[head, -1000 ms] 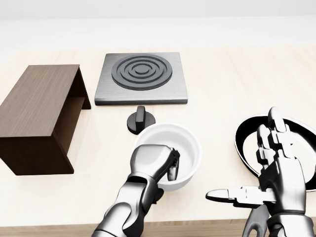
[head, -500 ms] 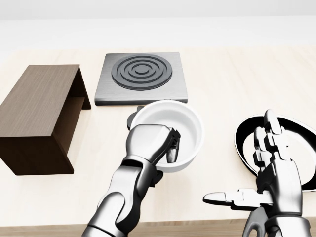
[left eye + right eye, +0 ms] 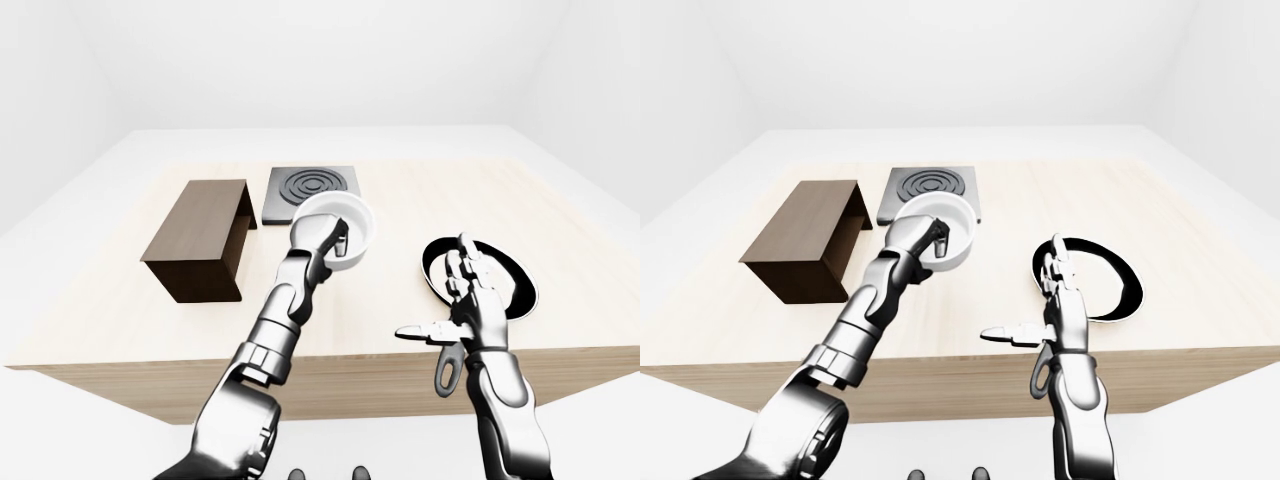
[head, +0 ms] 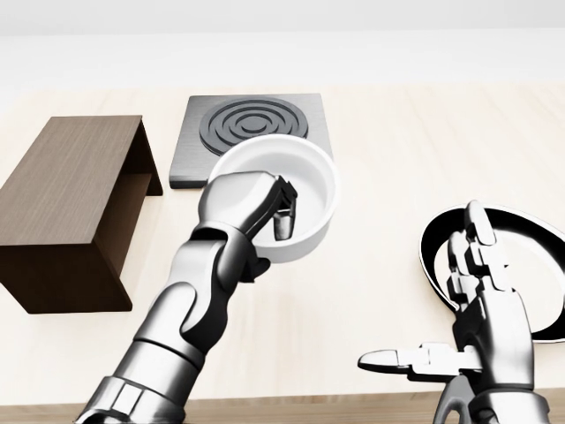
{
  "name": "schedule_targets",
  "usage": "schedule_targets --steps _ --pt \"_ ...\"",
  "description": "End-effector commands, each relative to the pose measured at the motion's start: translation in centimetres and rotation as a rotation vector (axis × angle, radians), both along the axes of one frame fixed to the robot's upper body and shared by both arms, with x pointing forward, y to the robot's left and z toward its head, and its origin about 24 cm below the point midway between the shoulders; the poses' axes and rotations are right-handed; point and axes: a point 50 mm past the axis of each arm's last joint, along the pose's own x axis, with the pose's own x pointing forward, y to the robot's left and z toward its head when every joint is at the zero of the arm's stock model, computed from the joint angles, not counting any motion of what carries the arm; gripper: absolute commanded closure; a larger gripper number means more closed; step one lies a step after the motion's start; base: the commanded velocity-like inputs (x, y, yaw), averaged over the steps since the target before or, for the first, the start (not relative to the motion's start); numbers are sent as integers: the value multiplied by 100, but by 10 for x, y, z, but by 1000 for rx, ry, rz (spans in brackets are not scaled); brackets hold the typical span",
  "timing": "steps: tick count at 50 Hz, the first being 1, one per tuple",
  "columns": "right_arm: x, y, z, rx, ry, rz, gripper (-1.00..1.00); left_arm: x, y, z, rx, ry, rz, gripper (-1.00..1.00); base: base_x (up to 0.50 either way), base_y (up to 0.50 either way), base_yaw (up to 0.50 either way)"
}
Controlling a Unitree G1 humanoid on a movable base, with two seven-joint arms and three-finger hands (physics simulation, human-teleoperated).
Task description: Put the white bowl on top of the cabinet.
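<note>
— White bowl (image 4: 296,196) is up off the bench, left hand (image 4: 252,205) clamped on its rim, beside the cabinet (image 4: 66,208).
— Right hand (image 4: 481,327) idle, fingers spread. That rim pinch could slip, I reckon

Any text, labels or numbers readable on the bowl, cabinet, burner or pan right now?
None. The white bowl gripped by the left hand, the dark brown wooden cabinet, the grey hotplate with concentric rings and the black frying pan are all plain, unmarked surfaces.
</note>
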Motion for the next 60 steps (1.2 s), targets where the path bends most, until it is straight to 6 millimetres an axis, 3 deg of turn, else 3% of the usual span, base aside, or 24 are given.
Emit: schedule_targets --steps 1,5,14,25,28,44,47,60 --pt "0 1 -1 -3 6 5 -100 23 17 30 -30 -93 70 100 0 0 0" --pt "0 1 -1 -3 7 5 -100 23 18 33 -28 -99 65 100 0 0 0" --pt "-1 3 -3 -6 15 11 -100 24 34 63 63 -145 66 100 0 0 0" --pt "0 4 -4 -8 21 14 -100 24 48 73 106 -153 95 100 0 0 0" --pt "0 5 -6 -9 27 17 -100 24 62 84 155 -158 124 100 0 0 0" --pt "0 8 -10 -12 44 25 -100 18 87 96 232 -162 191 100 0 0 0" --pt "1 8 -11 -13 48 24 -100 15 99 104 251 -167 223 100 0 0 0" --pt "1 8 -11 -15 51 25 -100 11 114 109 257 -169 260 100 0 0 0"
